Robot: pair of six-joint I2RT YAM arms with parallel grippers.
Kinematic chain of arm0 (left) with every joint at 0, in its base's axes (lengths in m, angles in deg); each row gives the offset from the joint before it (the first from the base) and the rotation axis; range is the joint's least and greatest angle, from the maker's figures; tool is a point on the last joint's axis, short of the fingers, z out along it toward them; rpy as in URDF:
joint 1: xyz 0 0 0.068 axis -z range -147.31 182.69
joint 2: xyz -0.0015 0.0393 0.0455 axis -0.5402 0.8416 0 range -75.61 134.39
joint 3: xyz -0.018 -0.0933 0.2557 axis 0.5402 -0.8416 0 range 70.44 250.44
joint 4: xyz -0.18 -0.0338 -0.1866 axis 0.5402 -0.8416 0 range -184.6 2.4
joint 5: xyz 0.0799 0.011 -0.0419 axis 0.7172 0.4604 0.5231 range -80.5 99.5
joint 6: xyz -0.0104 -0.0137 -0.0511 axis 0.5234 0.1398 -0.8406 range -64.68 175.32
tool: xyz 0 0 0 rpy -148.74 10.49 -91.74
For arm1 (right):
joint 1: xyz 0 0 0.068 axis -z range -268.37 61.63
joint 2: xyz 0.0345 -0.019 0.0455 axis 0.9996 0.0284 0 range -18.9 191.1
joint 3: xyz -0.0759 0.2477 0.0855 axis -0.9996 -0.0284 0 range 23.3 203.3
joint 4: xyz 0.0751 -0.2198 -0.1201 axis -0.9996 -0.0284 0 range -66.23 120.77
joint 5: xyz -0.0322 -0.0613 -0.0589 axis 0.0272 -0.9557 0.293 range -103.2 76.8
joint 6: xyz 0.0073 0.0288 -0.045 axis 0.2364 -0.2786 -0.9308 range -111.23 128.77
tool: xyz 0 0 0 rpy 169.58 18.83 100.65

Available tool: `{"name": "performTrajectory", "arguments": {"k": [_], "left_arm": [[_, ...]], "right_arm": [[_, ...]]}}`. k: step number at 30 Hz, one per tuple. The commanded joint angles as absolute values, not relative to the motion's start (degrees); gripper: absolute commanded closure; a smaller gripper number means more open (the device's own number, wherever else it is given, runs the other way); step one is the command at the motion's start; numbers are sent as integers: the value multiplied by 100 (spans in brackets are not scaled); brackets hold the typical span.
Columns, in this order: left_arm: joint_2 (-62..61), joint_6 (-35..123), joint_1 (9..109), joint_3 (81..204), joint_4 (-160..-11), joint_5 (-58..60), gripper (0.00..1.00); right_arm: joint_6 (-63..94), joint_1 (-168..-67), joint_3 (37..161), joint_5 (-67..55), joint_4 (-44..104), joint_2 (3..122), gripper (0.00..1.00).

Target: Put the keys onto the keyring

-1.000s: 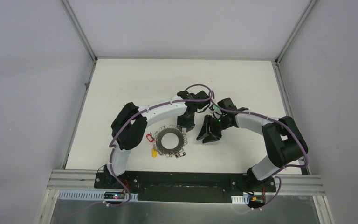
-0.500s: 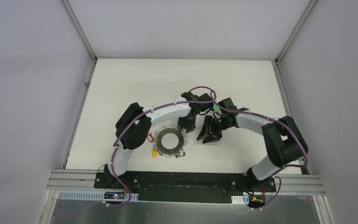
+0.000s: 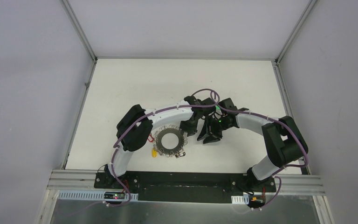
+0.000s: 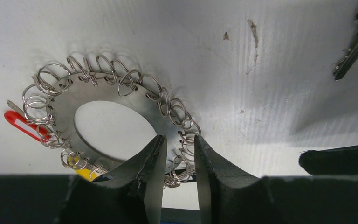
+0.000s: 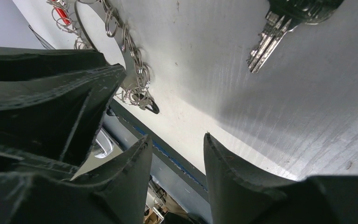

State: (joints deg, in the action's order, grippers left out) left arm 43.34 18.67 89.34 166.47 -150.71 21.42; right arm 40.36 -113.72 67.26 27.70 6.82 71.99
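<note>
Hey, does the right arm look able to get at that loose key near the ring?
Probably yes. The key lies bare on the table just ahead of the right gripper, whose jaws stand open and empty, with nothing between them.

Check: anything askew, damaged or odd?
Nothing spilled or broken. Only dark scuff marks on the white table beyond the large flat grey keyring edged with silver loops; a silver metal key sits apart from it.

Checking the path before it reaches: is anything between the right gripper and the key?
Nothing visible. Only bare table lies between the right gripper and the key; the keyring sits off to one side.
</note>
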Motion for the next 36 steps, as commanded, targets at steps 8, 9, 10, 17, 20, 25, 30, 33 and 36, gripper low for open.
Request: {"name": "performTrajectory", "arguments": {"k": [8,9,10,17,20,25,30,33,36], "left_arm": [[3496,1905,9140,15536,-14596,1953,70],[3449,1882,9144,15449,-14532,1914,70],[3382,1864,9138,15380,-14473,1866,70],[3123,1620,9119,15103,-14173,1604,70],[2982,1525,9071,15040,-14066,1423,70],[2539,1340,8838,14777,-13767,1064,69],[1875,1132,8398,14155,-13313,575,67],[1289,919,7977,13536,-12876,81,67],[610,707,7397,12781,-12358,-479,66]], "right_arm": [[3853,-11386,6834,2702,642,7199,53],[3826,-11393,6847,2691,612,7201,53],[3798,-11398,6866,2653,571,7201,53],[3530,-11692,7189,2133,133,7164,54],[3462,-11951,7368,1772,-30,7118,55],[3432,-12360,7748,1227,-209,7066,56],[3406,-12754,8180,842,-350,7189,59],[3358,-12958,8480,660,-464,7355,61],[3328,-13149,8745,528,-554,7504,63]]}}
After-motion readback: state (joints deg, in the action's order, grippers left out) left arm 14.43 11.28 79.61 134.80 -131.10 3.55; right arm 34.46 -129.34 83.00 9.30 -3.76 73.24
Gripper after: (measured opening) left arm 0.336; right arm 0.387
